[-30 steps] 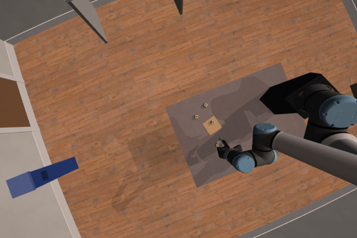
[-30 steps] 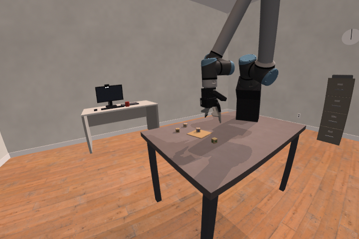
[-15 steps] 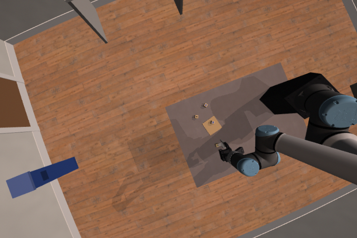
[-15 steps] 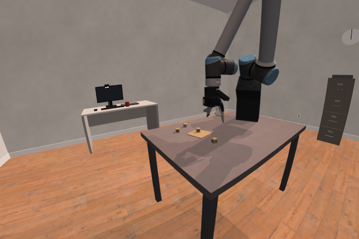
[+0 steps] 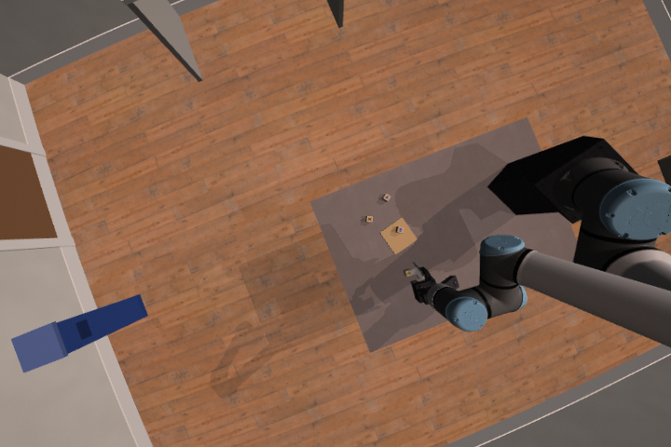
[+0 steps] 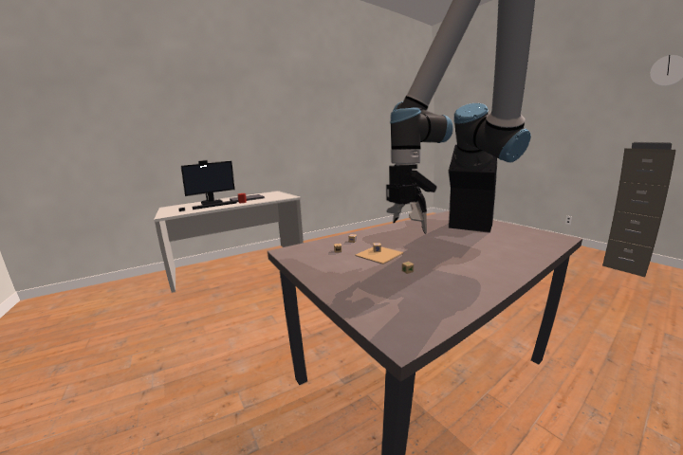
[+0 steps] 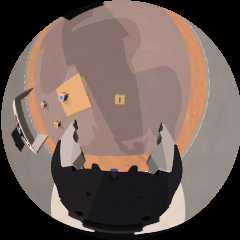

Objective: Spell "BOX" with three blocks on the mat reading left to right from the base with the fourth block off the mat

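A small tan mat [image 5: 400, 243] [image 6: 386, 256] [image 7: 80, 90] lies on the table [image 5: 442, 153] [image 6: 433, 305]. One block with a blue letter [image 5: 399, 229] [image 6: 377, 246] [image 7: 63, 98] stands on it near one edge. Two more blocks lie off the mat beyond it: one [image 5: 386, 196] [image 6: 352, 237] [image 7: 44, 104] and another [image 5: 369, 218] [image 6: 338, 246] [image 7: 57, 123]. A block with a green mark [image 5: 408, 273] [image 6: 407, 266] [image 7: 119, 99] lies off the mat on the other side. My gripper [image 5: 418, 273] [image 6: 410, 223] [image 7: 118, 122] is open and empty, high above the table, roughly over the green-marked block.
The robot's black base [image 6: 471, 188] stands at the table's far side. A desk with a monitor [image 6: 208, 179] and a filing cabinet [image 6: 640, 206] stand away from the table.
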Motion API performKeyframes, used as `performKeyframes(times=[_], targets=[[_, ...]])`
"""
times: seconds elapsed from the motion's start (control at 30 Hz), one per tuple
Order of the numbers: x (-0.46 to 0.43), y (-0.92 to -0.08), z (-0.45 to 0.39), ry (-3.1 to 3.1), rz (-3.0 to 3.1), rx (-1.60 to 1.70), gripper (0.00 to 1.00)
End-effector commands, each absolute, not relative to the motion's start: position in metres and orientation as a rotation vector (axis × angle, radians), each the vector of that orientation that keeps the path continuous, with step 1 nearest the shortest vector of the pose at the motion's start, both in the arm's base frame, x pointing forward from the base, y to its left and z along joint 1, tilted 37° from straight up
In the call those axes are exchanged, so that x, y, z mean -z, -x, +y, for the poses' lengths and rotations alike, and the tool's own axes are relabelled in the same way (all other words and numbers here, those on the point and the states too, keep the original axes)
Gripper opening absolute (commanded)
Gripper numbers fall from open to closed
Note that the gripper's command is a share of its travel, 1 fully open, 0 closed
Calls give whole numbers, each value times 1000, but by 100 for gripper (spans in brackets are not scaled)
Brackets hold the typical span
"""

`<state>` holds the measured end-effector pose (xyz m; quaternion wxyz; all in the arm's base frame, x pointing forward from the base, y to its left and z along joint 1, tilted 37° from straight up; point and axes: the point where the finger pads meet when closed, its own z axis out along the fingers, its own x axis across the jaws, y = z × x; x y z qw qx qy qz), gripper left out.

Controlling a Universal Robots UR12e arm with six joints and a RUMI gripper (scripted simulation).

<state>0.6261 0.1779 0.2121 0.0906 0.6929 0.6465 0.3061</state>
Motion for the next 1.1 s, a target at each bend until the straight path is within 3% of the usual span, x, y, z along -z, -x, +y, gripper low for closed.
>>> performKeyframes(times=[0.0,1.07], targets=[[-212,-626,178,-2028,1944,-905,100],[-201,-629,173,-1366,2313,-760,100]])
